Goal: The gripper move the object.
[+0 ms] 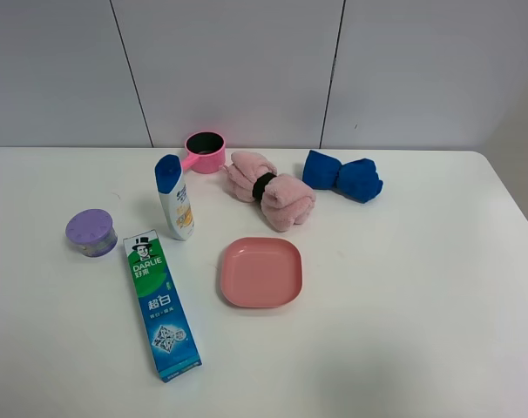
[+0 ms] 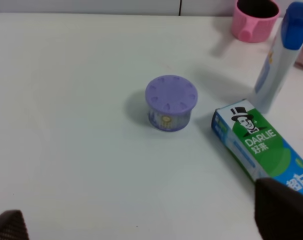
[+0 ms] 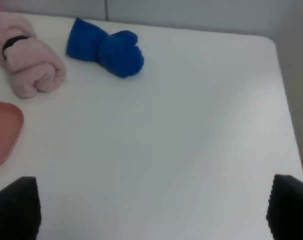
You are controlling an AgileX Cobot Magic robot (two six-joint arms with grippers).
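While my left fingers (image 2: 284,210) hang spread wide above the tabletop (image 1: 403,287), nothing sits between them; one dark tip shows at each edge of my left wrist view, and one of them overlaps the blue stretch of the toothpaste box (image 2: 256,145) without my being able to tell whether it touches. My right fingers (image 3: 14,210) are spread just as wide over bare white surface, gripping nothing.

Taking the pink plate (image 1: 260,272) as the marker: the toothpaste box (image 1: 161,303) lies flat on the tabletop just to the left of it, green end pointing toward the wall, blue end toward the near edge, slightly slanted. Right at the box's green end stands a white shampoo bottle (image 1: 175,198) with a blue cap, leaning a little, up and left of the plate. Further left of the plate, beyond the box, sits a small purple jar (image 1: 91,232) with a ribbed lid, apart from the box. Behind the plate, by the wall, is a pink cup (image 1: 205,151) with its handle sticking out toward the bottle. Straight behind the plate lies a rolled pink towel (image 1: 271,190) cinched with a black band, and to the right of that, a blue towel (image 1: 341,175) bundled the same way. Neither arm shows in the high view.
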